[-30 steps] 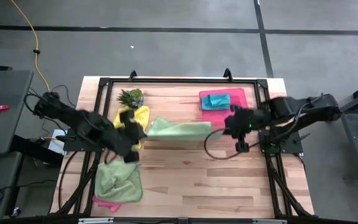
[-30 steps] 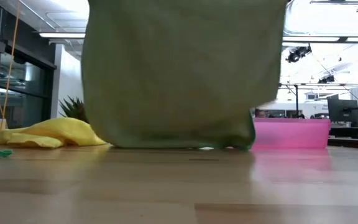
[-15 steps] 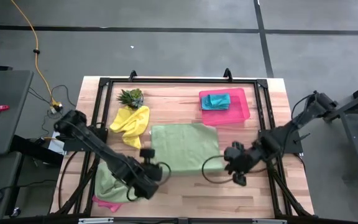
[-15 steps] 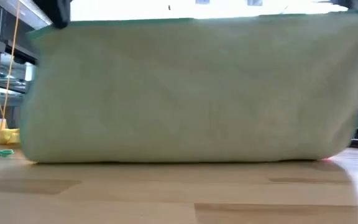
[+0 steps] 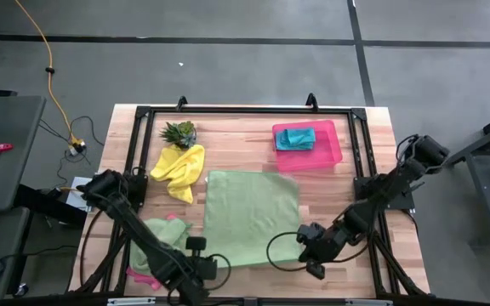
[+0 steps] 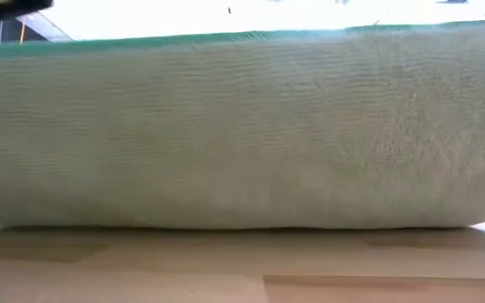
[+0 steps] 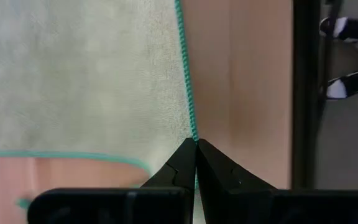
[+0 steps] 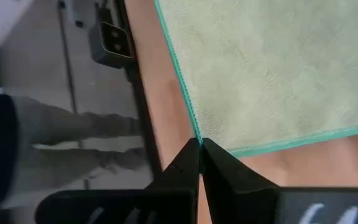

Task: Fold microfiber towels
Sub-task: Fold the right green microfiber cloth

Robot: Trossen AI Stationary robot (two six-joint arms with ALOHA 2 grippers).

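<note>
I have pulled the light green towel (image 5: 251, 217) toward the near edge of the surface (image 5: 330, 183); a moment ago it hung in the air between my arms, and now its far part lies on the surface while I still hold its near edge up. My left fingers (image 7: 195, 163) are clamped together on its near left corner, my right fingers (image 8: 200, 160) clamped on its near right corner, both low by the front edge. I judge the towel is almost laid out and ready for its first fold. A teal towel (image 5: 296, 136) sits in the pink tray (image 5: 333, 150). A yellow towel (image 5: 179, 166) lies at far left, another green towel (image 5: 156, 246) near left.
</note>
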